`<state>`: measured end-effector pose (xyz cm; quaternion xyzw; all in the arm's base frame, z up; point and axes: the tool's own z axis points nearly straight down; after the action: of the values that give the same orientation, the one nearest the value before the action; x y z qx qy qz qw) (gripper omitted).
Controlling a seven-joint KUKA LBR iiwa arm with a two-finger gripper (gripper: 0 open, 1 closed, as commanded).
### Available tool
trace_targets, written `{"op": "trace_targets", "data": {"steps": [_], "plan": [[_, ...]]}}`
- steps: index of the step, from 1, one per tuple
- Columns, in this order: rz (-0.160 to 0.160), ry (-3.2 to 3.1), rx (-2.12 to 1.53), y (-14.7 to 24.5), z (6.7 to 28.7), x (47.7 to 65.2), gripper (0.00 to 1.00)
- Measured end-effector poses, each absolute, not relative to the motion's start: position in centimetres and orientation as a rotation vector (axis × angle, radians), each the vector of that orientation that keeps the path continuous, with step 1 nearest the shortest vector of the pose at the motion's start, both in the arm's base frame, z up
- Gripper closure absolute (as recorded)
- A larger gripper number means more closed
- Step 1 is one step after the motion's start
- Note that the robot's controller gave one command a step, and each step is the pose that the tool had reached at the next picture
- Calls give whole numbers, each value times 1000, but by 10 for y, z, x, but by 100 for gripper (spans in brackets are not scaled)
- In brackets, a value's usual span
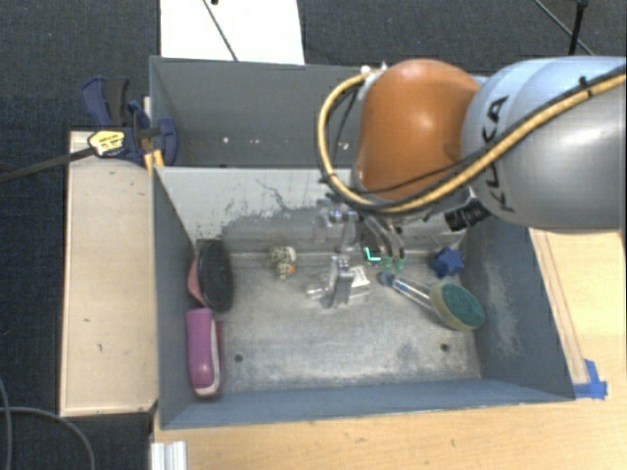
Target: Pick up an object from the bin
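My gripper (340,280) hangs low over the middle of the bin floor, under the orange cover. A small crumpled yellowish thing (283,259) lies just to its left. To its right lies a slim pen-like tube (406,289), pointing toward a round green-faced roll (458,305). A small green piece (393,261) sits close by the gripper's right side. Nothing shows between the gripper's jaws.
A black brush with a pink back (213,274) and a pink-purple oblong case (203,349) lie along the left wall. A small blue piece (448,260) sits near the right wall. The arm and its cover hide the far right part of the floor.
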<state>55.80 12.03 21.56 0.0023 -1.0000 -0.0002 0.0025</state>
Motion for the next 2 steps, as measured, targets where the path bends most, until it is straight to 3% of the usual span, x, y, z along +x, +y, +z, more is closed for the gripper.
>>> {"op": "trace_targets", "data": {"steps": [1,2], "plan": [[3,-3134,184,64,159,568,0],[0,-3132,179,52,66,574,0]]}}
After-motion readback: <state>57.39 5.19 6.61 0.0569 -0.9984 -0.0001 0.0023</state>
